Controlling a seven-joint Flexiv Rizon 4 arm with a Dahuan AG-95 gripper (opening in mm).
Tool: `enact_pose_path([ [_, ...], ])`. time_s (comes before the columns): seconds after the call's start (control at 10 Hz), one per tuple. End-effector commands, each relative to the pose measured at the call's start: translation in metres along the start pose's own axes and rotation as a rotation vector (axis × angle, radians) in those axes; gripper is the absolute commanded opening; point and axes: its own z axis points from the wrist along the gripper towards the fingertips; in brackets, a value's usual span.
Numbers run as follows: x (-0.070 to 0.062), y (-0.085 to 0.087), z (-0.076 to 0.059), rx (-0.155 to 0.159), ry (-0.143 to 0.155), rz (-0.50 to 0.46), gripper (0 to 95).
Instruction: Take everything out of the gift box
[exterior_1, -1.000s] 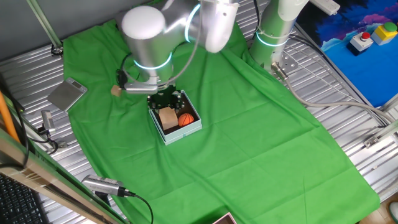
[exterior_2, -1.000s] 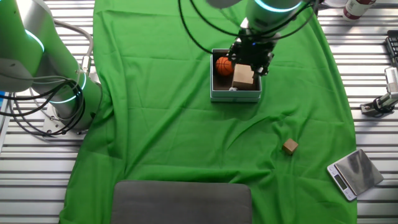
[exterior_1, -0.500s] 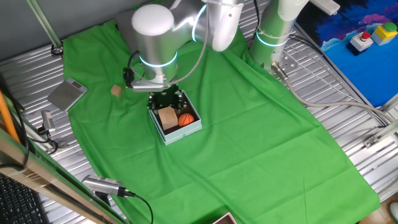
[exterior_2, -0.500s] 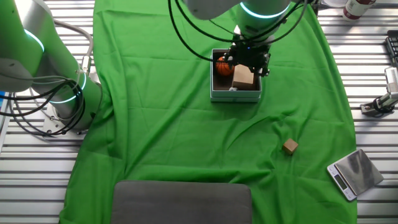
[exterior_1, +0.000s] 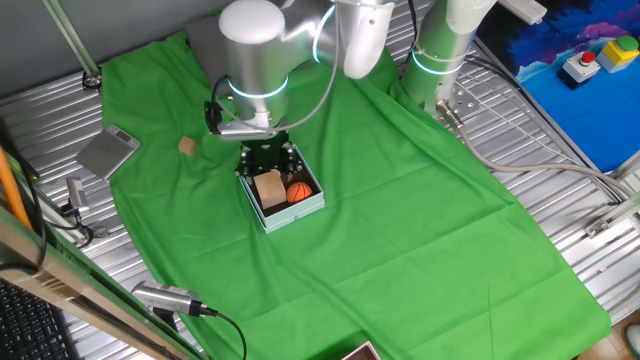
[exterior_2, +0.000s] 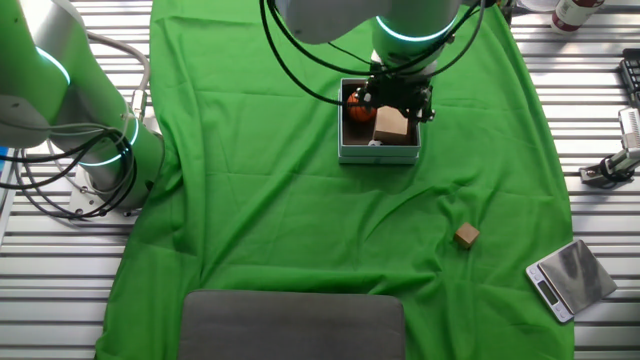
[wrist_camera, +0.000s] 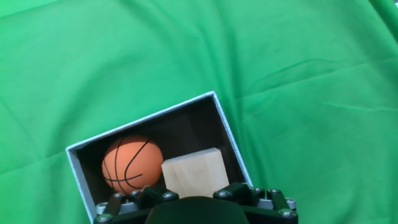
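The gift box stands on the green cloth, pale blue-grey outside and dark inside. In it lie an orange mini basketball and a tan wooden block, side by side. My gripper hangs just over the box's far edge, above the block and ball. The hand view shows the gripper's black base along the bottom edge. The fingers are open.
A small brown cube lies on the cloth away from the box. A flat grey scale sits off the cloth's edge. A second arm's base stands at one side. A grey pad lies at the near edge.
The arm's elbow has swung sideways and the gripper has turned a little over the box. The ball, block and box have not moved.
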Motion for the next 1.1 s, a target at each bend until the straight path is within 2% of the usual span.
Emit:
enact_pose_path([
  [0.1,-0.0002,-0.0003,0.001,-0.01,0.023,0.011,76.0],
  [0.2,-0.0002,-0.0003,0.0008,-0.023,0.035,0.025,76.0],
  [0.4,-0.0002,-0.0003,0.0008,-0.136,0.108,0.112,76.0],
  [0.5,-0.0002,-0.0003,0.0008,-0.155,0.131,0.133,76.0],
  [0.8,-0.0002,-0.0003,0.0008,-0.16,0.149,0.091,76.0],
  [1.0,-0.0002,-0.0003,0.0008,-0.162,0.142,0.087,76.0],
  [1.1,0.0017,-0.0012,-0.0004,-0.164,0.119,0.065,76.0],
])
